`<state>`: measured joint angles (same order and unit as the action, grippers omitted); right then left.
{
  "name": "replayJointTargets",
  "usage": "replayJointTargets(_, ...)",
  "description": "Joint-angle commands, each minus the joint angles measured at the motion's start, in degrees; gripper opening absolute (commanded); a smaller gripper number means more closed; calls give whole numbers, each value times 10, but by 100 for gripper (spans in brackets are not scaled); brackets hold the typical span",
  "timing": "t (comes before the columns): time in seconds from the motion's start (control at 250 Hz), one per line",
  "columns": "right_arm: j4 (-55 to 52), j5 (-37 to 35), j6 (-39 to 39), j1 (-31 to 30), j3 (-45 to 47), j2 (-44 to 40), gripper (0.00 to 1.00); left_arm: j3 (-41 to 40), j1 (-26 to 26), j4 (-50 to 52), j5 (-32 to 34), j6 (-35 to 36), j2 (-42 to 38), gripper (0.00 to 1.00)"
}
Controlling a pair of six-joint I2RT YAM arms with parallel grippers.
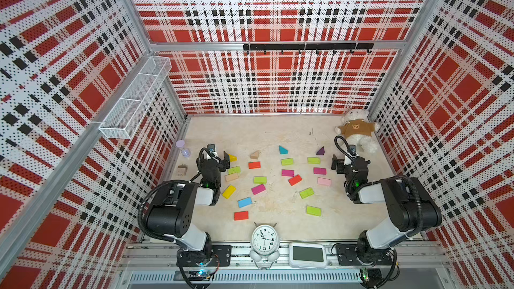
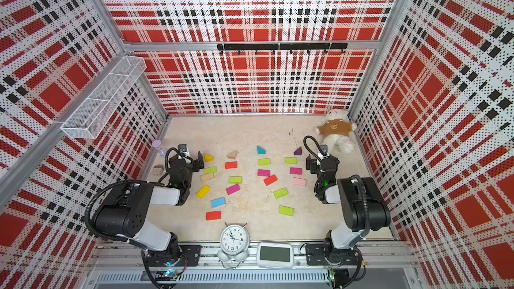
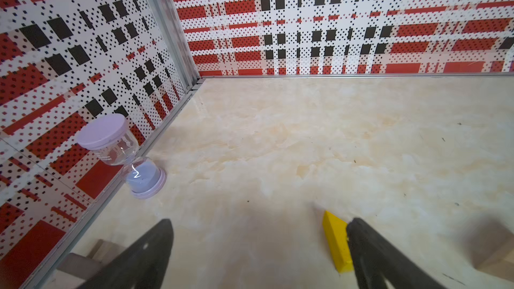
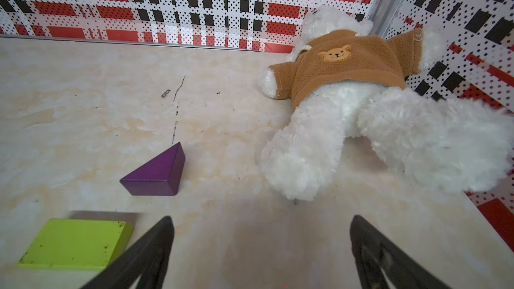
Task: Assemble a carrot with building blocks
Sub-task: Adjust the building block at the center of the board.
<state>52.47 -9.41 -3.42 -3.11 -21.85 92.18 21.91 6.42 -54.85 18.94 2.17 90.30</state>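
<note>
The building blocks lie scattered flat on the beige table in both top views: red, lime, magenta, pink, yellow, blue and tan rectangles. Along the far side of the spread are a tan wedge and a teal wedge. My left gripper is open and empty, one finger beside the yellow wedge. My right gripper is open and empty, near a lime block and the purple wedge.
A white teddy bear lies in the back right corner. A purple sand timer and a small tan plug cube stand by the left wall. An alarm clock and a digital display sit at the front edge.
</note>
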Motion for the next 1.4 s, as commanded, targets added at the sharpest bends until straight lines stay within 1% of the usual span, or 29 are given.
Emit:
replayJointTargets(0.0,19,4,-1,1,-6,-10,100,0,3,-18,8,-5,3,99)
replayJointTargets(0.78,17,4,0,1,-7,-10,100,1,2,-17,7,-5,3,99)
replayJointTargets(1.044,8,17,4,8,-10,-10,100,0,1,-18,5,-6,2,100)
replayJointTargets(1.068,9,18,4,8,-10,-10,100,-2,-2,-19,0,-8,2,98)
replayJointTargets(1.108,13,18,3,8,-8,-10,100,-7,-8,-27,-5,-13,-4,91)
replayJointTargets(1.14,19,15,3,8,-5,-11,100,-12,-6,-23,4,-15,-18,89)
replayJointTargets(1.168,21,12,2,7,-3,-15,96,-18,-7,-5,3,-17,-36,87)
replayJointTargets(1.188,19,9,1,5,-2,-20,95,-22,-5,-12,2,-13,-44,85)
replayJointTargets(1.212,14,-2,-2,0,1,-32,93,-24,6,-15,23,-3,-58,83)
replayJointTargets(1.224,9,-8,-5,-5,1,-40,92,-24,12,-8,38,1,-67,83)
replayJointTargets(1.256,-28,-62,-8,-21,-5,-68,92,-22,33,17,76,15,-97,82)
replayJointTargets(1.285,-96,-102,-7,-37,-23,-99,92,-18,51,43,105,26,-124,80)
replayJointTargets(1.289,-121,-108,-5,-40,-30,-109,92,-17,54,47,108,27,-128,80)
replayJointTargets(1.293,-121,-108,-5,-40,-30,-109,92,-16,57,52,112,27,-132,80)
replayJointTargets(1.301,-163,-112,-1,-44,-44,-124,92,-14,61,62,118,27,-140,80)
replayJointTargets(1.305,-163,-112,-1,-44,-44,-124,92,-12,63,67,122,27,-144,80)
replayJointTargets(1.337,-289,-100,24,-52,-89,-162,89,4,73,123,137,17,-174,79)
replayJointTargets(1.341,-289,-100,24,-52,-89,-162,89,7,74,132,137,15,-178,79)
replayJointTargets(1.353,-335,-97,39,-54,-109,-173,88,15,76,160,138,5,-190,79)
replayJointTargets(1.397,-410,-84,74,-61,-149,-192,85,57,74,283,125,-39,-223,79)
